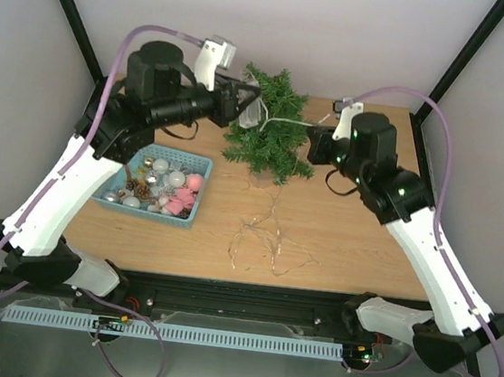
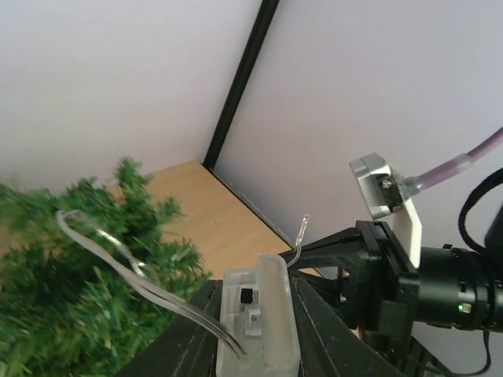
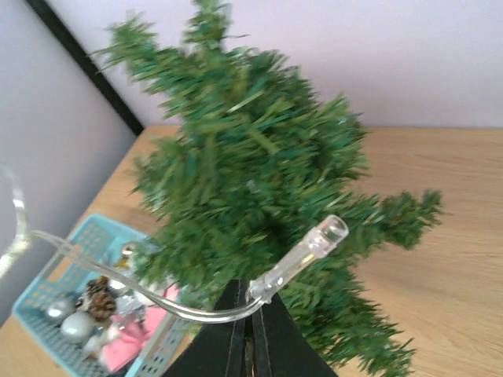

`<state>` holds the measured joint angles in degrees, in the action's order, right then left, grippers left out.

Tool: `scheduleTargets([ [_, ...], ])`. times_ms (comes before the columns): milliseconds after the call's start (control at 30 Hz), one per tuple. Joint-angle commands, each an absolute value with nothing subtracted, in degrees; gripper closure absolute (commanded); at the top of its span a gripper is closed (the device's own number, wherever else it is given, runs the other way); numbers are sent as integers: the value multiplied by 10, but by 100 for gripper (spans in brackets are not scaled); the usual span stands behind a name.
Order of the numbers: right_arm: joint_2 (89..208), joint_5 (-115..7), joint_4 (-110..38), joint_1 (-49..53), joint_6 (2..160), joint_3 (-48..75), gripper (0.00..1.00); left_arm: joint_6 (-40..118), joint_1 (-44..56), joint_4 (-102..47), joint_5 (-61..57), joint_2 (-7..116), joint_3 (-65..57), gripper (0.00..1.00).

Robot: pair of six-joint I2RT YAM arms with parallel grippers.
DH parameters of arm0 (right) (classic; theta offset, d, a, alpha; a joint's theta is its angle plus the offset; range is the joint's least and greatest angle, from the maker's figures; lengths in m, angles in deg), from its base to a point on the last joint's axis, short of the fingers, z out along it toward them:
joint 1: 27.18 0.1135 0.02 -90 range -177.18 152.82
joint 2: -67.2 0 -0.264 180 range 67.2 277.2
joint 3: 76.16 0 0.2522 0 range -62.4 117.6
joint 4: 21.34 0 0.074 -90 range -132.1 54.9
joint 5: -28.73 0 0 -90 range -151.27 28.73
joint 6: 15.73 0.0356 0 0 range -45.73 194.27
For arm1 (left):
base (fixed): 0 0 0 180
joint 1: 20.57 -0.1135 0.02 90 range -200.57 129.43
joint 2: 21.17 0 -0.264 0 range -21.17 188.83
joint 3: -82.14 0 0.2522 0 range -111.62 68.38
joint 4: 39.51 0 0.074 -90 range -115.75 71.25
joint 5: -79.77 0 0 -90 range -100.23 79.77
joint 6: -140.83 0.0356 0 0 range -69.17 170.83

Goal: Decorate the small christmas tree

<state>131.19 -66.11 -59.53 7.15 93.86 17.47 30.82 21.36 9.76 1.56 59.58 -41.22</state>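
1. The small christmas tree [image 1: 270, 127] stands at the back middle of the desk [image 1: 347, 236], between both tools.
2. The left tool [image 2: 255, 338] clamps a clear plastic box [image 2: 267, 290] just beside the tree.
3. The right tool [image 3: 253, 318] is pinched tight on the light string [image 3: 196, 312], just under an LED bulb [image 3: 318, 239].
4. A teal basket [image 1: 144, 214] sits front-left of the tree.

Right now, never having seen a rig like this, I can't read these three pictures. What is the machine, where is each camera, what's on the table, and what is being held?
Two robot arms stand at the table's near edge. One picture looks down from above. The other two come from a camera on each wrist. On the table are the small christmas tree, a teal basket of ornaments, and thin loose wire. The left gripper holds a clear plastic box. The right gripper pinches a clear cable just below its bulb.
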Motion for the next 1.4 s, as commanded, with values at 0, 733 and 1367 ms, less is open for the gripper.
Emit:
scheduleTargets([
  [0,1370,-617,-652,24,914,267,99,309,143,65,124,609,-448,78],
  [733,1507,-500,-723,-101,918,454,99,287,-53,-70,357,778,-510,78],
  [1367,1449,-455,-673,-101,920,286,99,296,-83,-119,393,868,-498,77],
])
